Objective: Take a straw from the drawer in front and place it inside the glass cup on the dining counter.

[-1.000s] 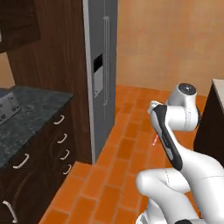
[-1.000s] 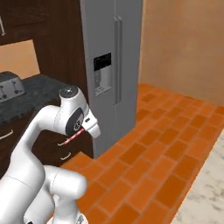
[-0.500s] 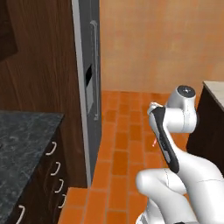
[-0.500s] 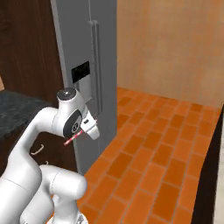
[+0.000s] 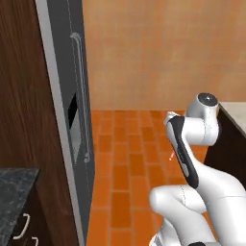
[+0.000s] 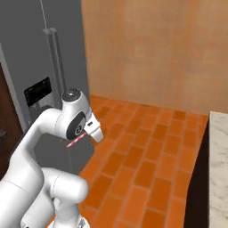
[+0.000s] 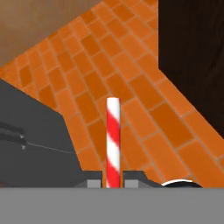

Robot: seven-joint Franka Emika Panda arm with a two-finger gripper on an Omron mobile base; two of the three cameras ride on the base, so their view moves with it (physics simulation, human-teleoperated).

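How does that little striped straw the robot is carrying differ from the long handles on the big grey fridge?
The straw is short, red with white stripes; the fridge handles are long and plain grey. The straw sits pinched between the shut fingers, carried above the floor; the handles are fixed upright on the doors. Both are thin, straight rods.

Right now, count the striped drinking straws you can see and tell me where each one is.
1. The thin red-and-white striped drinking straw is clamped in the shut gripper, sticking out straight ahead above the orange brick floor. Others could lie outside these views.
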